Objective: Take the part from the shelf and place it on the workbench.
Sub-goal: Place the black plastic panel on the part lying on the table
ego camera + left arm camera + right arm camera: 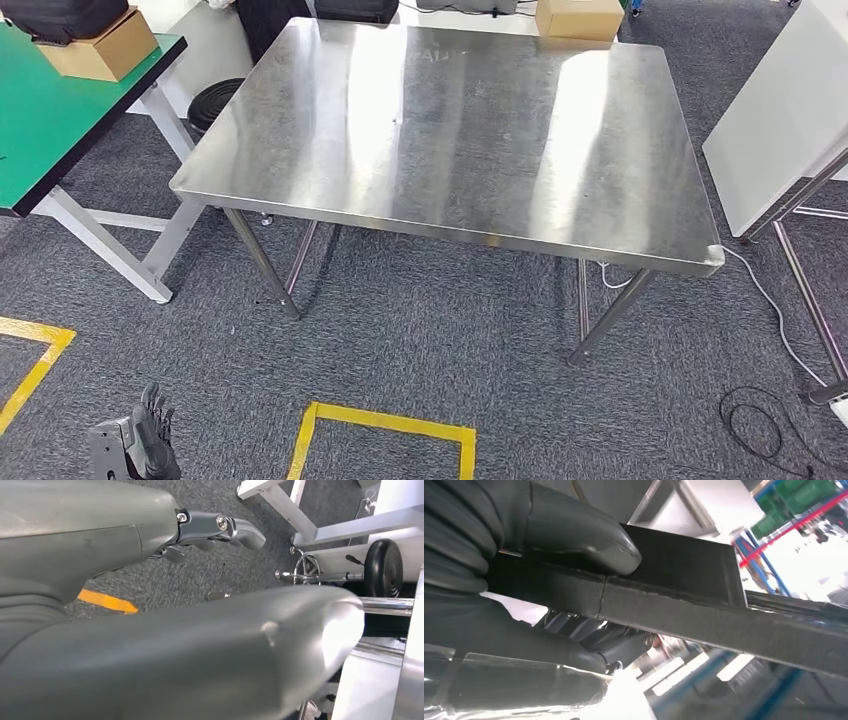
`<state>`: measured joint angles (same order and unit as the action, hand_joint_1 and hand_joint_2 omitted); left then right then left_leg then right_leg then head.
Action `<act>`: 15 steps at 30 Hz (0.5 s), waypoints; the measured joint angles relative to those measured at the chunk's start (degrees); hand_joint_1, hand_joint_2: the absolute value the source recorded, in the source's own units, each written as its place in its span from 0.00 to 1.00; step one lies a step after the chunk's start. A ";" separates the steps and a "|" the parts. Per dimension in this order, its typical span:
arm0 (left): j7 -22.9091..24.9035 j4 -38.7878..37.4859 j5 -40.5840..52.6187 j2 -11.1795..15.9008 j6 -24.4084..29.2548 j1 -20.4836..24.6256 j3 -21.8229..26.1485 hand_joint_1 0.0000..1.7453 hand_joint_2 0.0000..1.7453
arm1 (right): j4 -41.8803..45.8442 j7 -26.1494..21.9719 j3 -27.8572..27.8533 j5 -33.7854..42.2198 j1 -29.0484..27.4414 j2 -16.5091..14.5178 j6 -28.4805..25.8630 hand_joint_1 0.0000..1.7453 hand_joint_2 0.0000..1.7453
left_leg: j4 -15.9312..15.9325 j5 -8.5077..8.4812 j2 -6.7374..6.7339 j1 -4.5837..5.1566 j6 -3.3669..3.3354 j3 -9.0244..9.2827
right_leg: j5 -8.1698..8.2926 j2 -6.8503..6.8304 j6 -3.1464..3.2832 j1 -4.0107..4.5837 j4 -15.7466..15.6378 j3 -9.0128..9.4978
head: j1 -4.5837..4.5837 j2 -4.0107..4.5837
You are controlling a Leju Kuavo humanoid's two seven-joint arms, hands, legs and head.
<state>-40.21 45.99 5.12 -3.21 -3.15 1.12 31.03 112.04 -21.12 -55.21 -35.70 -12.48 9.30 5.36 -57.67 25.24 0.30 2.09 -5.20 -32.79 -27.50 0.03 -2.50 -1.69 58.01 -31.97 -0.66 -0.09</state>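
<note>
The workbench [450,130] is a bare steel table standing ahead of me in the head view. The part [684,565] is a dark, flat, boxy piece with a rough edge. My right hand [549,525] grips it, with the thumb pressed on its top face and the fingers [599,640] underneath. My left hand [145,440] hangs low at the bottom left of the head view, short of the table. In the left wrist view the left hand [200,530] holds nothing, its fingers stretched out apart from the thumb above grey carpet.
A green-topped table [50,130] with a cardboard box [100,45] stands to the left. A black round stool [212,100] sits between the tables. A white panel [790,110] leans at the right. Yellow floor tape [380,425] and a cable [760,420] lie on the carpet.
</note>
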 joint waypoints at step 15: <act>-0.02 -1.44 0.60 -0.03 0.93 2.82 0.44 0.00 0.00 | -10.63 12.99 36.00 -18.72 20.87 13.54 -10.20 1.00 1.00 | -1.90 -0.93 -0.05 -1.98 1.77 -1.92 | 1.29 0.58 1.42 -0.91 -0.85 0.24 | -0.26 0.00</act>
<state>-40.23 44.54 5.72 -3.24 -2.21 3.94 31.47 101.42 -8.13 -19.21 -54.42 8.39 22.84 -4.84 -59.57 24.31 0.25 0.11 -3.43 -34.71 -26.21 0.61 -1.08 -2.59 57.16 -31.73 -0.92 -0.09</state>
